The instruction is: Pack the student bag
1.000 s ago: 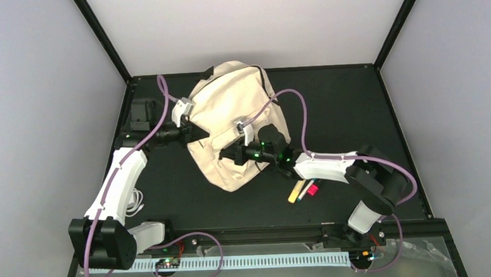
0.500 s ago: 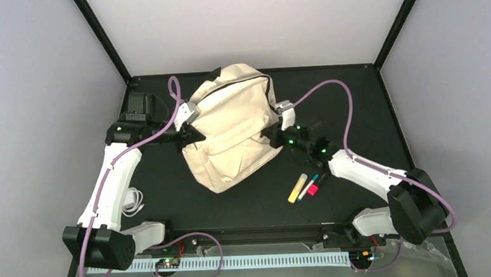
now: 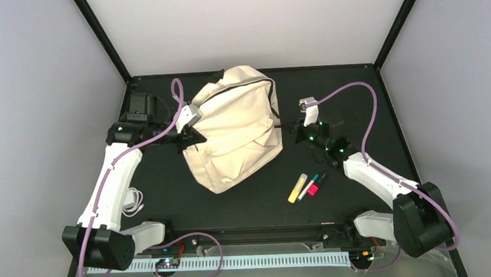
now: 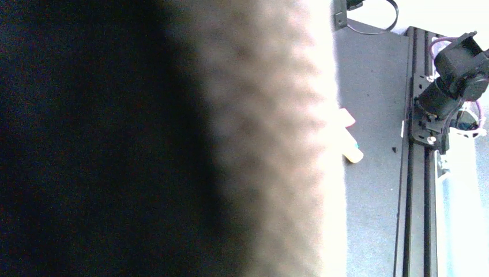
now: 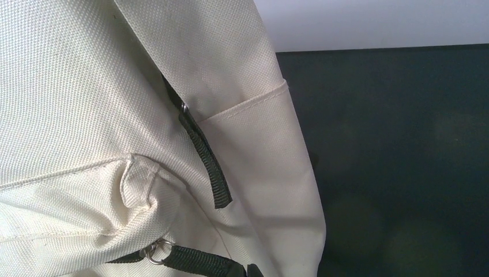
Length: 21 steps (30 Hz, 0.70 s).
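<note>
1. Lying mid-back on the table (image 3: 355, 94), the bag (image 3: 236, 132) shows whole only from above.
2. Right wrist view best shows its black zip tab (image 5: 204, 156).
3. Both are closed: left gripper (image 3: 195, 137) at its left edge, right gripper (image 3: 282, 125) at its right; holds hidden.
4. Pens (image 3: 306, 187) lie near, front-right.

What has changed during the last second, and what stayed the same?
The right gripper swung from the front of the student bag out to its right edge, and the bag shifted slightly. The left gripper stayed shut on its left edge; the markers stayed put.
</note>
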{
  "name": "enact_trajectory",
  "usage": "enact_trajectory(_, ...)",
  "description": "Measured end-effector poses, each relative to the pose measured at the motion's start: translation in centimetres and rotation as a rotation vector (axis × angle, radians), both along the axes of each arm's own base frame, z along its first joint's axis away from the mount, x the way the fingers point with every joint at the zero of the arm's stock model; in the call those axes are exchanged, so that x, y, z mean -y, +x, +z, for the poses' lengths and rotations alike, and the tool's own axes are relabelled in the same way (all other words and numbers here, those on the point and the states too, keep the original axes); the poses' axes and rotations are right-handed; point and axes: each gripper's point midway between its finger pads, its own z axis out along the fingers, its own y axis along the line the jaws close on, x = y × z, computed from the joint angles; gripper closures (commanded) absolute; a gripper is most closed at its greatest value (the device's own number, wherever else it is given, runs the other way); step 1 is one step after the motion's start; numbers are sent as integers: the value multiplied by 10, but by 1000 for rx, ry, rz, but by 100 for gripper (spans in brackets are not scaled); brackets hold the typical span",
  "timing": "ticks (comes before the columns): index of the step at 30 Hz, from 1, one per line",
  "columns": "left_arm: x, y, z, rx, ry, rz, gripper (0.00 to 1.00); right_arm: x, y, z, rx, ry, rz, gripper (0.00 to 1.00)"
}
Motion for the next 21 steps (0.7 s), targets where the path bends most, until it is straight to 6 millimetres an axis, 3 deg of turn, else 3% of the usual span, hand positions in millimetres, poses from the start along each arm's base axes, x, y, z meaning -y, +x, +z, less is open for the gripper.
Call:
enact_trajectory(2,0,0,0,0,0,0,99,-1,1,1,2,-7,14,95)
enact_trajectory(3,0,0,0,0,-1,0,99,-2,2,3,5,-10,21,88)
enact_trajectory(6,0,0,1,-4,-5,3,98,0,6,7,21,-51,31,52)
enact_trajectory(8,-1,1,1,-10,-9,11,98,0,5,10,47,-90,41,39)
enact_trajectory(13,-1,2,2,-21,-17,21,98,-32,-37,38,206,-146,195,34)
enact_trajectory(16,-1,2,2,-26,-19,24,98,-55,-75,50,374,-174,346,26)
enact_trajectory(21,-1,2,2,-32,-23,29,98,-107,-125,14,561,-355,653,18)
